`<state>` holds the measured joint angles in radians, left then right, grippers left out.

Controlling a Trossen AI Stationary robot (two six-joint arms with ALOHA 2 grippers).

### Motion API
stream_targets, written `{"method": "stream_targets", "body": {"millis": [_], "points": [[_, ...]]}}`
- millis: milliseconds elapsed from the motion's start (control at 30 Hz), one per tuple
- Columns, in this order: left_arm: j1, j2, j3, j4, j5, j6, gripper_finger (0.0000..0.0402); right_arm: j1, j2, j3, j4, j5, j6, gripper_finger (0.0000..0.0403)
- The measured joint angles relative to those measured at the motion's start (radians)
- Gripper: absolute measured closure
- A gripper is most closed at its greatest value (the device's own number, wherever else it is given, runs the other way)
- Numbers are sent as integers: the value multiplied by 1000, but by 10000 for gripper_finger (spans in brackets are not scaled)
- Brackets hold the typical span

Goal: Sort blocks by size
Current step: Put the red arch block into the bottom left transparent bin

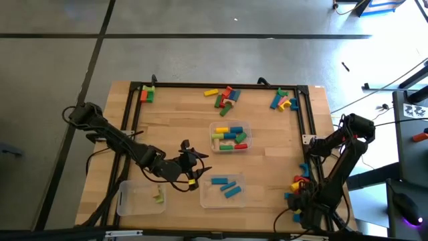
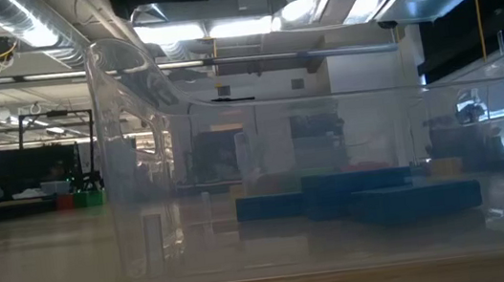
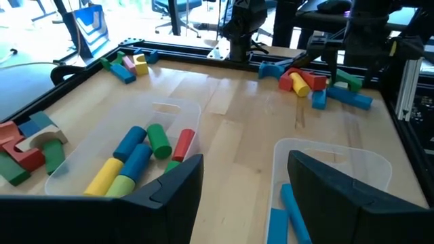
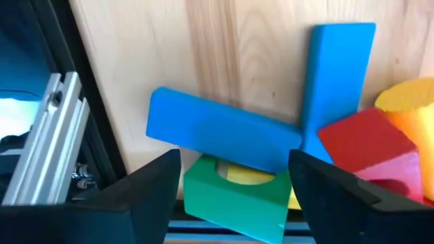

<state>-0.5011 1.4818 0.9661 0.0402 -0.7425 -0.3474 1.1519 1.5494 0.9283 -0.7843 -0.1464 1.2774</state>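
While I watch from the overhead camera, my left claw (image 1: 189, 161) hovers well above the wooden tabletop (image 1: 174, 127), just beside the near middle tray (image 1: 223, 189) and short of the centre tray (image 1: 231, 136). Its wrist camera shows the two dark fingers (image 3: 169, 193) spread apart with nothing between them.

My right claw (image 4: 234, 186) sits at the tabletop's near right corner, hard against the black frame rail (image 1: 311, 144). I see its fingers apart there too, framing a small heap of blocks without gripping any: a long blue bar (image 4: 220, 139) lying across a green arch block (image 4: 237, 196), a second blue bar (image 4: 336, 74) standing off at an angle, and a red block (image 4: 369, 152) touching a yellow cylinder (image 4: 410, 112).

The blocks are scattered in several places. The centre tray holds a mix of blue, yellow, green and red cylinders (image 3: 139, 152). The near middle tray holds three blue bars (image 1: 227, 186), which the low camera shows lying flat behind the tray's clear wall (image 2: 140, 174). The near left tray (image 1: 140, 199) holds one pale green piece (image 1: 159, 195). Loose clusters lie along the far edge: a small one at the far left corner (image 1: 148, 94), one near the middle (image 1: 226, 97), and one toward the far right (image 1: 283, 101). Another cluster (image 1: 298, 186) sits at the near right corner by my right claw.
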Motion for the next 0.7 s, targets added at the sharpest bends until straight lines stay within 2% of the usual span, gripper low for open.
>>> {"method": "stream_targets", "body": {"millis": [233, 533, 700], "points": [[0, 0, 0, -6, 0, 0, 192, 0, 43, 0, 28, 39, -32, 130], [0, 0, 0, -4, 0, 0, 192, -1, 85, 0, 25, 158, -56, 130], [0, 0, 0, -1, 0, -1, 192, -43, 83, 0, 23, 180, -54, 130]]}}
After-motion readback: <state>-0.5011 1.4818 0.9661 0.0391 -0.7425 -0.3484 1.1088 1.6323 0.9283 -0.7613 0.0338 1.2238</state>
